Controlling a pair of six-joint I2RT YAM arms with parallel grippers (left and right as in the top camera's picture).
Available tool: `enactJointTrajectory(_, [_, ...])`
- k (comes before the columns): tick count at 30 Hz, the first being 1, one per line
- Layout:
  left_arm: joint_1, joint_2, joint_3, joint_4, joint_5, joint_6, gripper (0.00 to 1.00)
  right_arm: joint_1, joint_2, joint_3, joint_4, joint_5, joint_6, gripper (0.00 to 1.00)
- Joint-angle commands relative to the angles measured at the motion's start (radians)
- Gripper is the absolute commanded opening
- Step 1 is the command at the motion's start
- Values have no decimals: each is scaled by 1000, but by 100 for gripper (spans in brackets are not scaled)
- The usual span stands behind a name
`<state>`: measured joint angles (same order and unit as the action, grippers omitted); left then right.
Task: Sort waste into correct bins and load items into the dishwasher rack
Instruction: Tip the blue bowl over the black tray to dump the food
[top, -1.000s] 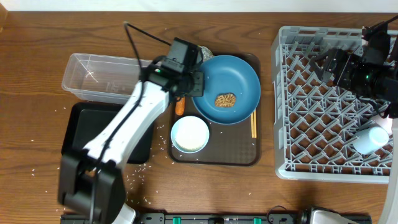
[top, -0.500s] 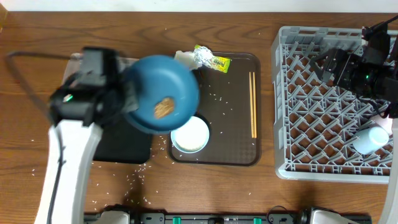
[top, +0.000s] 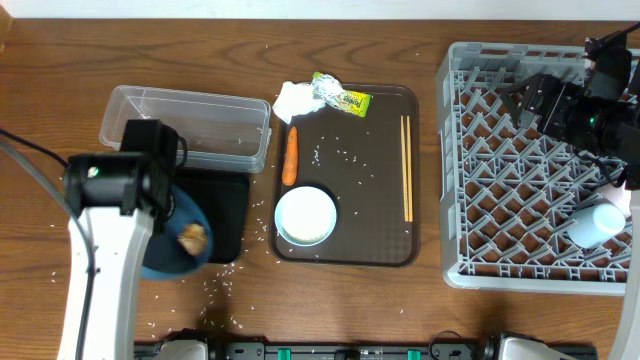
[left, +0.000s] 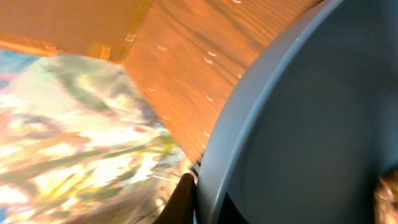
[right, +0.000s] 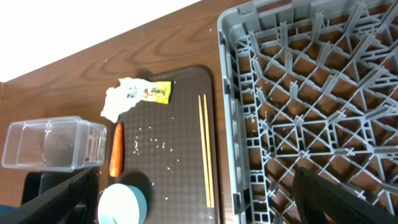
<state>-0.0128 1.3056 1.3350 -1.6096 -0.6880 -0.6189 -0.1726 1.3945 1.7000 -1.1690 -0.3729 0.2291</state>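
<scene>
My left gripper (top: 160, 197) is shut on the rim of the dark blue plate (top: 172, 256), held steeply tilted over the near left part of the black tray (top: 227, 205). The brown food lump (top: 193, 236) lies on the plate's low edge. In the left wrist view one finger (left: 185, 199) presses the plate's rim (left: 298, 124). The clear tub (top: 185, 125) stands behind the black tray. Carrot (top: 290, 157), white bowl (top: 306, 215) and chopsticks (top: 407, 180) lie on the brown serving tray (top: 350, 250). Tissue (top: 293, 100) and wrapper (top: 340, 97) lie at its far edge. My right gripper (right: 196, 180) is open and empty above the grey rack (top: 535, 165).
A pale cup (top: 597, 222) lies in the rack's right side. Rice grains (top: 258, 210) are scattered on the serving tray and the wooden table. The right wrist view shows the rack (right: 298, 93), chopsticks (right: 205, 149), carrot (right: 115, 149) and bowl (right: 121, 205).
My left arm has carried the plate from the serving tray leftward to the black tray and tilted it. The lump has slid to the plate's edge. The carrot is uncovered. The right arm is still.
</scene>
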Motion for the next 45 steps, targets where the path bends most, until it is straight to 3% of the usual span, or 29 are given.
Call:
enactJointTrajectory(1, [2,73,-32,-9,-137,-127,6,10,5,-2,7,7,10,93])
enactJointTrajectory(13, [0,344,-30,7,-202,-127,6,10,5,-2,11,6,10,93])
enactJointTrajectory(20, [0,348,33,-45,-279,-127,6,10,5,-2,18,6,10,93])
enactJointTrajectory(26, [-9,351,72,22,-250,-114,6,10,5,-2,21,6,10,93])
enactJointTrajectory(31, [-75,352,73,7,-373,-92,6,10,5,-2,18,6,10,93])
enactJointTrajectory(35, [-131,354,68,23,-330,-96,6,10,5,-2,29,6,10,93])
enactJointTrajectory(39, [-156,355,62,22,-420,8,6,10,5,-2,20,6,10,93])
enactJointTrajectory(45, [-154,355,61,25,-417,-3,6,10,5,-2,6,6,10,93])
